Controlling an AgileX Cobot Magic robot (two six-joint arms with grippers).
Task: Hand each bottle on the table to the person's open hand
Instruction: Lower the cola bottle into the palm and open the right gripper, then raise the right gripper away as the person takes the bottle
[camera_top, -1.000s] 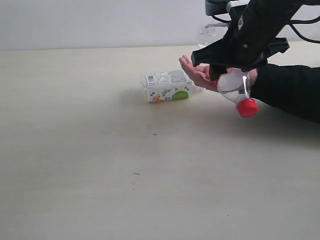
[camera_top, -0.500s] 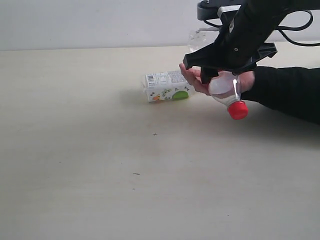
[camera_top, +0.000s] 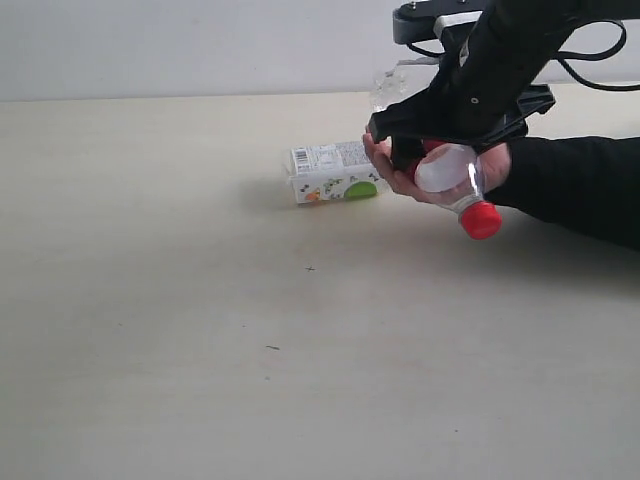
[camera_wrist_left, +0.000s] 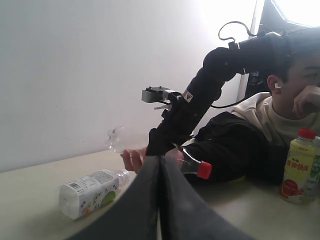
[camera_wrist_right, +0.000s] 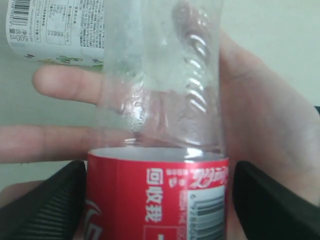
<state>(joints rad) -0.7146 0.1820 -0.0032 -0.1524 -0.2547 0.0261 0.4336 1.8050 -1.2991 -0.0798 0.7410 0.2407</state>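
Exterior view: the surface (camera_top: 200, 330) lies wide and open to the left of and in front of the handover, and its far edge meets the wall. Near the squarish bottle (camera_top: 335, 172) lying on its side, the clear red-capped bottle (camera_top: 450, 175) rests tilted in the person's open hand (camera_wrist_right: 260, 110), cap lowest. The right pincer (camera_wrist_right: 159, 195) is spread, its pads (camera_wrist_right: 45, 205) flanking the red label. The left pincer (camera_wrist_left: 160, 162) is pressed together.

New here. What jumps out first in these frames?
In the exterior view, right of centre, the right pincer hangs over the person's open hand. Its jaws stand either side of a clear red-capped bottle that lies across the palm. Just left of the hand, a white-labelled bottle lies on its side on the table.
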